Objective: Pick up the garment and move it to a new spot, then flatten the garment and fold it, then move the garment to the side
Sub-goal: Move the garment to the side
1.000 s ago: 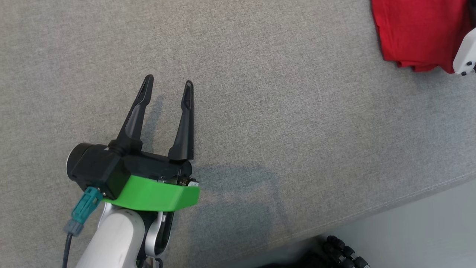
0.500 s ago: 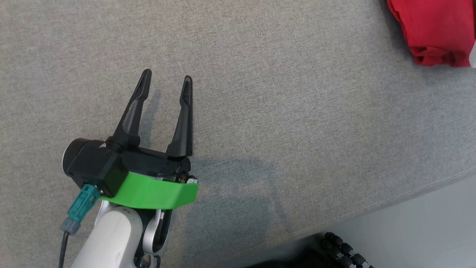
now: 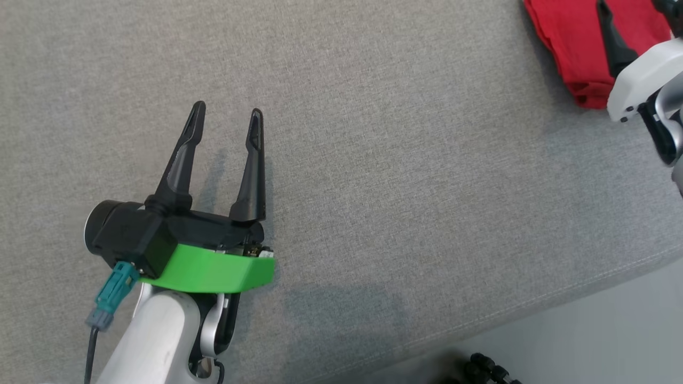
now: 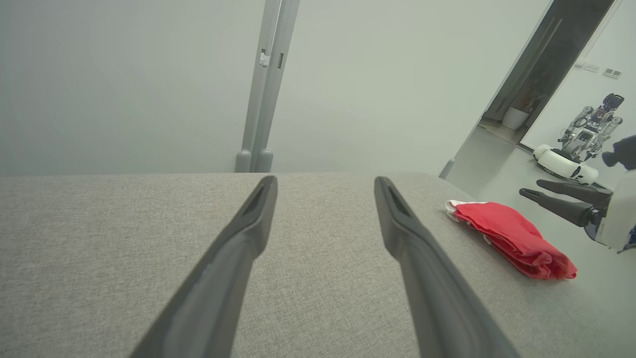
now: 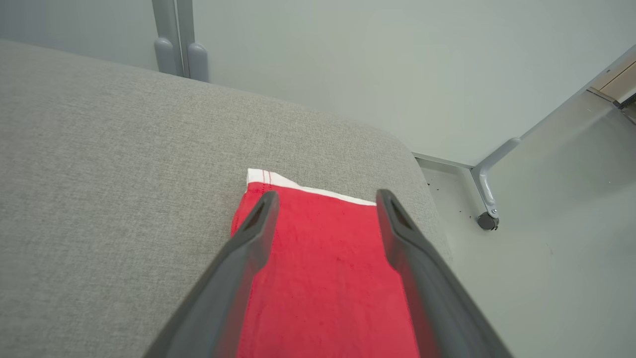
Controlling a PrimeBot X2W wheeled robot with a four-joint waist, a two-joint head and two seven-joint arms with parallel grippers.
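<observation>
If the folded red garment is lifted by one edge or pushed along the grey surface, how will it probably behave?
The red garment is thin cloth folded in loose layers, so lifted by one edge it would probably droop and unfold; it is likely light. Pushed on the woven grey surface, it may bunch rather than slide.

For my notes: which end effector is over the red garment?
The right end effector, open over the garment; the left end effector is over grey fabric.
</observation>
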